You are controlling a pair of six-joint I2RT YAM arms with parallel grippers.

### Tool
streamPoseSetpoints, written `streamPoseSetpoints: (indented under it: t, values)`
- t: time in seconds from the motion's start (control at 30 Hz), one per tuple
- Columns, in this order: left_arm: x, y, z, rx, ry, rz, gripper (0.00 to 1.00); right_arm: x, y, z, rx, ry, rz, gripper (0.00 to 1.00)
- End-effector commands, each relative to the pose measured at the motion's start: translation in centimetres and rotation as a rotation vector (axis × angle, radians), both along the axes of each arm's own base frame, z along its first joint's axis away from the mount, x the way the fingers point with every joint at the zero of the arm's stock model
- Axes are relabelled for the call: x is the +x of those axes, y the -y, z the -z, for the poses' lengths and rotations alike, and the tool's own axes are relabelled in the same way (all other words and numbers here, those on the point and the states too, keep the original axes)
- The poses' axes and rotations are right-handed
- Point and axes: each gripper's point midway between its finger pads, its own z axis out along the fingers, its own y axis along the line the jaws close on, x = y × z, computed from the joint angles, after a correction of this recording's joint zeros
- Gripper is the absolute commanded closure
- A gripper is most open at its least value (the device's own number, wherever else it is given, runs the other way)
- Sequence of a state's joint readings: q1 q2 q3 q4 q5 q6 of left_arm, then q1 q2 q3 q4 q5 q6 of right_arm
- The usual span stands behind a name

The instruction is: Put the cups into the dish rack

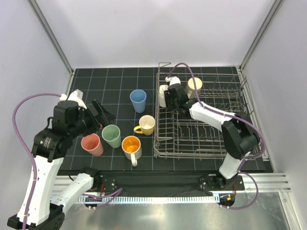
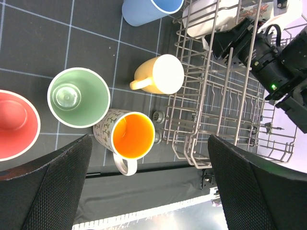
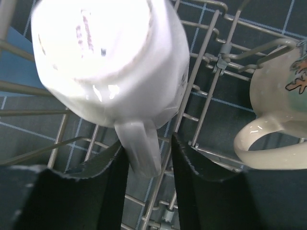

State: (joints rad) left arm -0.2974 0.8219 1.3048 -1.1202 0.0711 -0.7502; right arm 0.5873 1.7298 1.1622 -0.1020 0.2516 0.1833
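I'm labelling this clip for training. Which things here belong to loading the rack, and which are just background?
Job: dish rack; white mug and cream mug already in it; blue cup, yellow mug, green cup, pink cup, orange-lined mug waiting outside.
Just there: black gridded mat, purple cables.

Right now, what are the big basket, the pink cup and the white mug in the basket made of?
The dish rack looks like grey metal wire: thin rods with a dull sheen. The pink cup seems matte plastic: even colour, soft shine. The white mug is glossy with bright highlights: glazed ceramic or shiny plastic, I can't tell.
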Motion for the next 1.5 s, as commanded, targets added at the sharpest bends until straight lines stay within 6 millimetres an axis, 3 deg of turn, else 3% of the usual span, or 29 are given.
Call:
streamPoseSetpoints:
  t: [0.0,0.23,0.5,0.67,0.7,0.87,1.0,1.1,1.13,1.17,1.4,1.47]
  values:
    - [0.1,-0.2,-1.2,0.017,0.045,0.007,0.0,0.9,0.2,-3.7,0.036,0.06,0.053,0.55]
    - [0.1,0.3,-0.8,0.012,0.027,0.04,0.0,0.2,-0.2,-4.6,0.074,0.038,0.049,0.47]
    - [-0.1,0.2,-0.5,0.021,0.014,0.042,0.02,-1.9,1.2,-9.5,0.106,0.056,0.068,0.45]
    - [-0.3,-0.8,1.7,0.093,-0.096,0.01,0.02,-4.5,3.1,-11.0,0.066,-0.004,0.082,0.39]
    - [-0.1,-1.3,2.3,0.122,-0.115,-0.01,0.02,-5.1,3.5,-12.0,0.078,0.008,0.081,0.38]
    - [-0.3,-3.5,5.2,0.238,-0.234,-0.094,0.04,-8.6,4.9,-13.5,0.094,-0.039,0.069,0.35]
    - [0.4,-3.2,6.9,0.247,-0.279,-0.092,0.04,-11.1,5.2,-14.6,0.142,-0.079,0.042,0.35]
    - [1.3,-2.8,7.3,0.246,-0.269,-0.078,0.06,-12.7,6.3,-15.4,0.159,-0.089,0.071,0.15]
    - [1.7,-2.8,7.4,0.252,-0.257,-0.069,0.08,-13.3,6.6,-15.5,0.167,-0.096,0.08,0.03]
    - [1.9,-2.6,7.8,0.259,-0.257,-0.054,0.1,-13.7,6.8,-15.8,0.176,-0.094,0.075,0.0]
    - [3.9,-3.3,10.0,0.37,-0.23,-0.005,0.22,-16.5,6.5,-17.7,0.219,-0.131,-0.019,0.0]
    - [4.0,-3.5,10.7,0.413,-0.241,0.032,0.32,-17.1,6.5,-18.0,0.21,-0.14,-0.044,0.0]
